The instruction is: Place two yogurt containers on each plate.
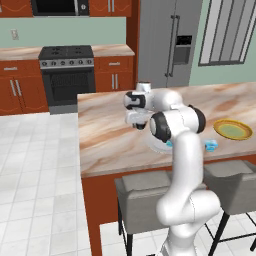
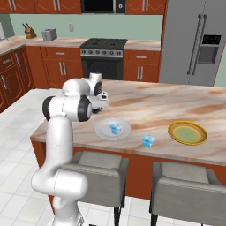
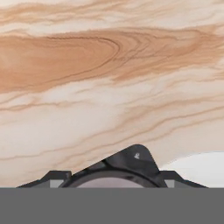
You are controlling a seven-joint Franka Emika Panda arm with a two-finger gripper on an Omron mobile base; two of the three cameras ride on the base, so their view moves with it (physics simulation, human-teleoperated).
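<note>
Looking at this one, the gripper (image 2: 100, 98) is hanging over the marble island counter (image 2: 150, 103), just beyond the left edge of the white-grey plate (image 2: 104, 131). In the hand view a dark rounded thing with a pale top (image 3: 131, 162) is sitting right at the bottom where the fingertips should be, and I'm guessing that's the navy yogurt cup being carried, but honestly I can't tell how wide the jaws are or whether they're actually clamped on it. A sliver of the white-grey plate is peeking in at the lower right of that same view.

Where stuff is: one light blue yogurt (image 2: 115, 128) is already sitting on the white-grey plate, a second light blue one (image 2: 148, 141) is sitting on the bare counter between the two plates, and the yellow-rimmed plate (image 2: 187, 133) is sitting empty off to the right.

If it is carrying the dark cup, the smart move is sliding sideways until the hand is properly over the white-grey plate, aiming for the open part beside the blue cup, not on top of it. These cups are tiny and probably tip easily, so I'd be lowering until the bottom is basically touching before letting go, then lifting straight up.
</note>
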